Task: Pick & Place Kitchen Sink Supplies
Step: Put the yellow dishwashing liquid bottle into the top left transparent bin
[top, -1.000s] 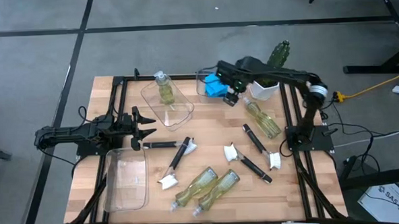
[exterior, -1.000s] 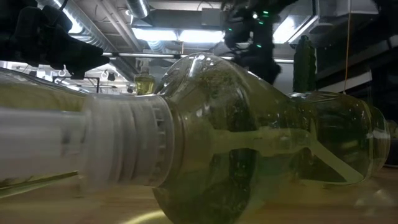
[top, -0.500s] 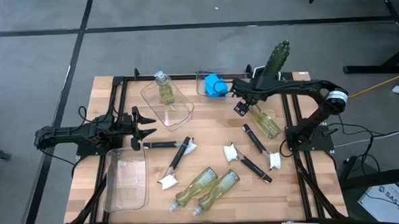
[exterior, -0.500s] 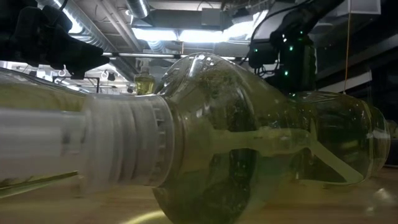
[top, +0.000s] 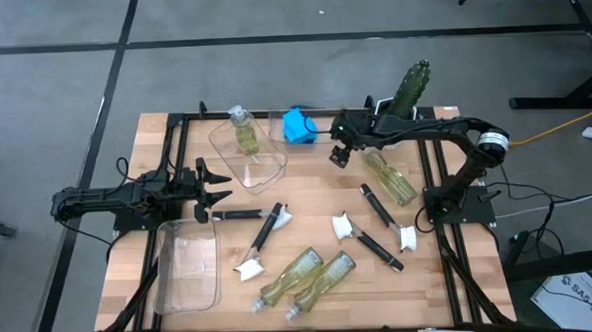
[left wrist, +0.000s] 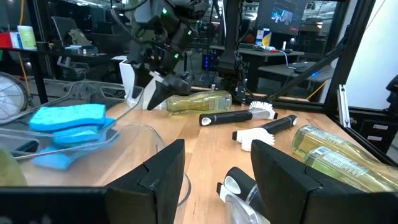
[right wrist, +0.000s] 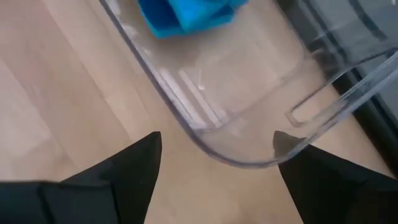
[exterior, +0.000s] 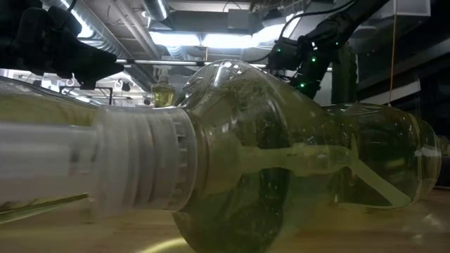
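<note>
Our right hand [top: 338, 154] hangs wide and empty beside the far bin [right wrist: 249, 118], where the blue sponges [top: 296, 125] lie. Our left hand [top: 209, 184], fingers parted and empty, waits at the bench's [top: 308, 201] left edge. We judge the sponges placed; next comes a bottle [top: 391, 176] or brush [top: 378, 206] lying nearby, needing a descent and a firm close.

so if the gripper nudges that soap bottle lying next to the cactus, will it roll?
Probably. The soap bottle lies on its side with a rounded body, so a sideways nudge likely rolls it. It looks nearly full, so fairly heavy. The smooth clear plastic may slip between the fingers.
</note>
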